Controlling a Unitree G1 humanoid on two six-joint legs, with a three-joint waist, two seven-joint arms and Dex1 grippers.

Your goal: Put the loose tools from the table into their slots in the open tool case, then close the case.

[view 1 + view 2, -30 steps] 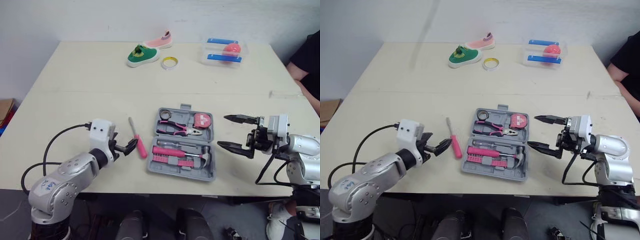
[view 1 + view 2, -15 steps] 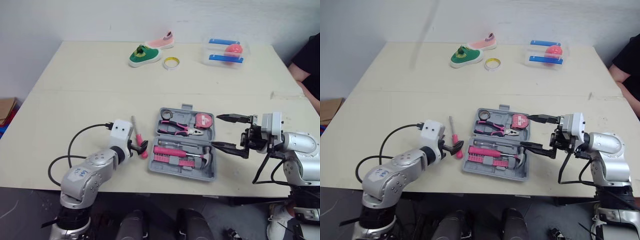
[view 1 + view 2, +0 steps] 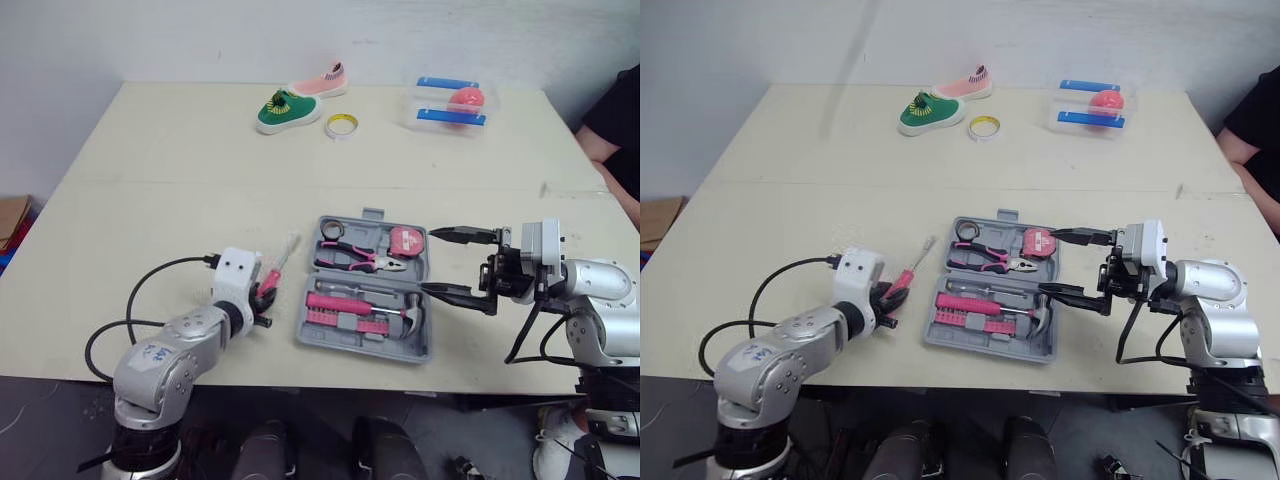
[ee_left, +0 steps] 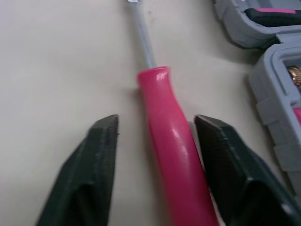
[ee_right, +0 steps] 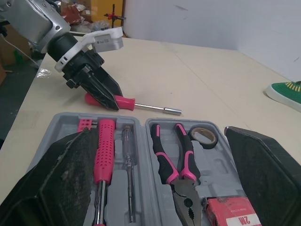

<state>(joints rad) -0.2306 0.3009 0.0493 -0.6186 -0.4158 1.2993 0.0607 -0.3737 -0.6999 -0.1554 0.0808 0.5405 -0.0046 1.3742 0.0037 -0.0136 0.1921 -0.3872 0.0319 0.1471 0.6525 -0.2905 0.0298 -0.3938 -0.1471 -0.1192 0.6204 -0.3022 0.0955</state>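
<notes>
The open tool case lies flat on the table near its front edge, with pink-handled pliers, a hammer, a red tape measure and a small roll of tape seated in its slots. One tool is loose: a pink-handled screwdriver lying on the table just beside the case's left side, its metal shaft slanting away from the robot.

The left claw is down at the handle end of that screwdriver. In the left wrist view its two black fingers stand spread on either side of the pink handle. One finger is very near the handle and the other is clearly apart from it, so the handle is straddled, not pinched.

The right claw hangs at the case's right edge, spread wide, fingertips pointing in over the tape measure and the hammer head. It holds nothing.

Well apart at the far side of the table sit a green shoe, a pink shoe, a yellow tape ring and a clear box holding a pink ball. A person's dark sleeve shows at the right edge.
</notes>
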